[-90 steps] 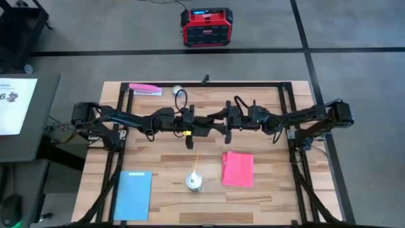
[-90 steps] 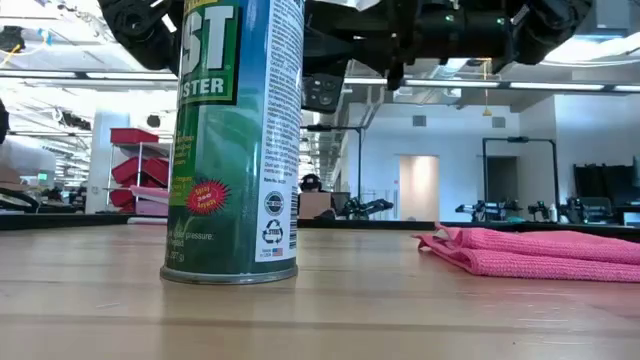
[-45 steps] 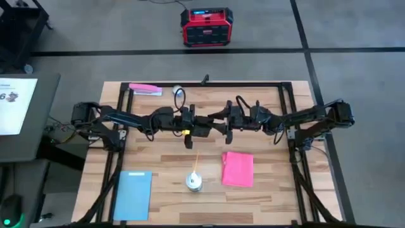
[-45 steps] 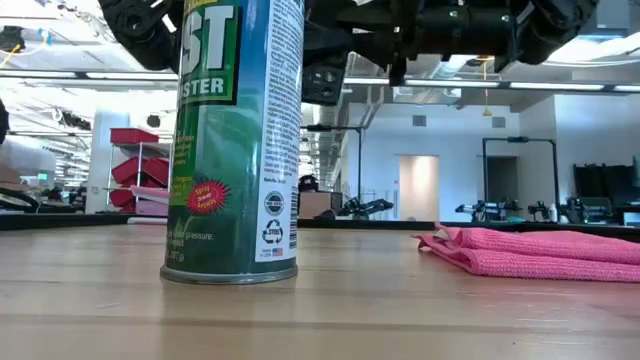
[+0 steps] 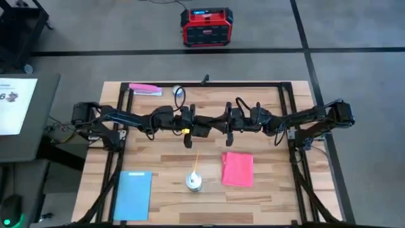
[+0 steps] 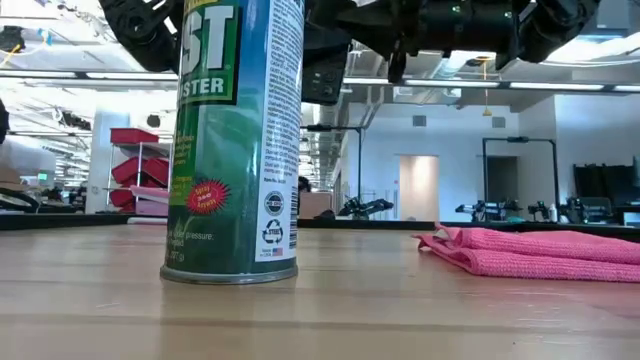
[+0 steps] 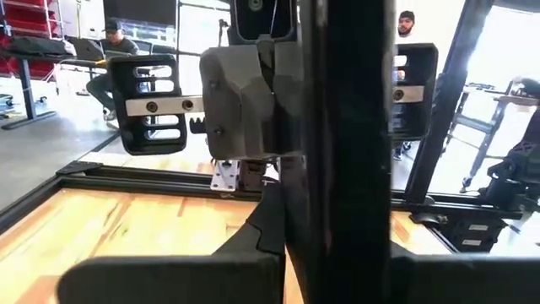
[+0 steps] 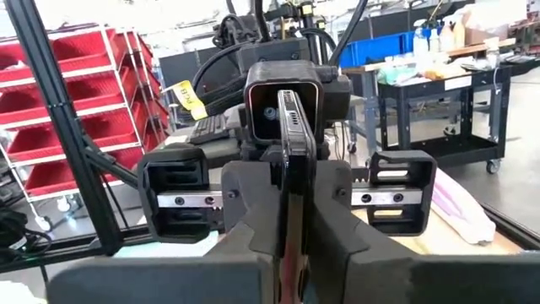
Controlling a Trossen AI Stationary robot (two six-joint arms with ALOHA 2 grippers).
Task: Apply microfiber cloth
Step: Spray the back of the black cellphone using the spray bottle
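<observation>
The microfiber cloth (image 5: 237,169) is a pink-red rectangle lying flat on the table right of centre; in the low view its folded layers (image 6: 540,252) rest on the wood. High over the table's middle my left gripper (image 5: 204,126) and my right gripper (image 5: 221,125) meet tip to tip. Both are shut on a thin black phone (image 8: 291,143), which stands on edge between them. The left wrist view shows it as a dark upright bar (image 7: 346,127). Neither gripper is near the cloth. My left gripper pinches the black phone (image 7: 346,236) between its two fingers, coming level from the table's left. The phone stands upright in the hold, clear of the table. My right gripper pinches the phone's two flat faces (image 8: 291,228) between its two fingers, coming level from the table's right. The phone shows edge-on and upright, lifted clear of the table, with the left gripper on it just beyond.
A green spray can (image 5: 194,182) stands upright at the near middle, left of the cloth, and looms large in the low view (image 6: 235,140). A light-blue rectangle (image 5: 133,194) lies near left. A pink strip (image 5: 145,89) lies far left. Black frame rails (image 5: 291,101) edge the table.
In the low view the dark gripper parts beside the can's top have risen a little. The cloth and the can have stayed where they were.
</observation>
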